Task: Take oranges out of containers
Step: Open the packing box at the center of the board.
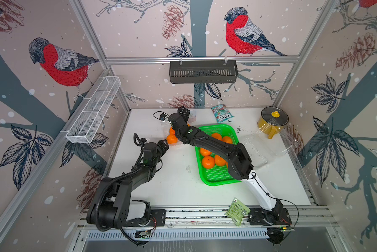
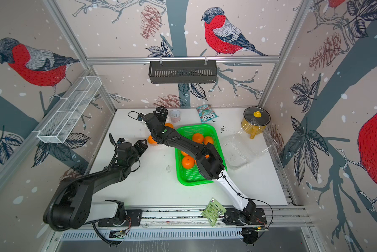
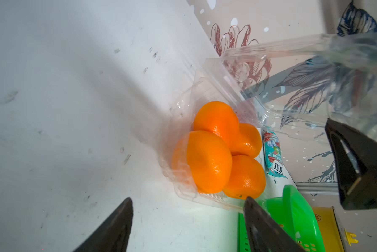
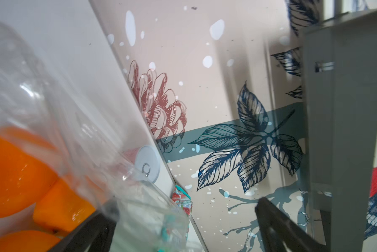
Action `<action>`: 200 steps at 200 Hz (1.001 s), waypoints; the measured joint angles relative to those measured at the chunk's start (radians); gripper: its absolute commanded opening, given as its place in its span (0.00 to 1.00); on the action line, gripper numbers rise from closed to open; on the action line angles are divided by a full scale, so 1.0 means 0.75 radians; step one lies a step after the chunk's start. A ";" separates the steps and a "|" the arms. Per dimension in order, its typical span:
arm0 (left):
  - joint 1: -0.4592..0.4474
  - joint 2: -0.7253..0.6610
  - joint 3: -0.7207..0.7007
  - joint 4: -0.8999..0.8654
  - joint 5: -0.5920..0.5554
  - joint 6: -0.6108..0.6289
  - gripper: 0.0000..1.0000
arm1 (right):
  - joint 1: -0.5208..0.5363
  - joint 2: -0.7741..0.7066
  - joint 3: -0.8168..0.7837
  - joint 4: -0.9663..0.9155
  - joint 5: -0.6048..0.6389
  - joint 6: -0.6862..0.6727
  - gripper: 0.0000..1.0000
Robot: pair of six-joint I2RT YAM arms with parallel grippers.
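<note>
Oranges (image 3: 216, 150) ahead of left end effector (image 3: 188, 199)

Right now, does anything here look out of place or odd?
Yes: a green packet lies mostly off the white table, on the front rail beside the right arm's base. An empty clear container sprawls open near the yellow pot.

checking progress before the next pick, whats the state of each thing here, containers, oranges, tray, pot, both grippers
full container, lid open, four oranges inside
empty container, lid open, nothing inside
green tray, holds several more oranges
yellow pot, lid on
left gripper, open, empty
right gripper, open, holding nothing
</note>
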 measured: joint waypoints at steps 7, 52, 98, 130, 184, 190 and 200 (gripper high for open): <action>0.000 -0.032 0.008 -0.026 -0.013 0.030 0.83 | -0.007 -0.010 0.002 0.007 -0.004 0.003 0.99; 0.000 -0.101 0.106 -0.159 -0.071 0.261 0.86 | -0.056 -0.029 0.004 0.008 -0.079 0.067 0.99; 0.002 0.055 0.373 -0.309 -0.073 0.452 0.87 | -0.180 -0.028 0.074 0.009 -0.198 0.227 0.99; 0.012 0.218 0.566 -0.407 -0.073 0.482 0.87 | -0.239 -0.031 0.088 0.015 -0.277 0.357 0.99; 0.060 0.508 1.035 -0.604 -0.098 0.426 0.87 | -0.281 -0.260 -0.154 -0.076 -0.313 0.583 0.99; 0.064 0.526 1.071 -0.623 -0.098 0.426 0.87 | -0.280 -0.316 -0.214 -0.084 -0.326 0.610 0.99; 0.071 0.540 1.107 -0.650 -0.098 0.427 0.87 | -0.274 -0.421 -0.318 -0.104 -0.371 0.663 1.00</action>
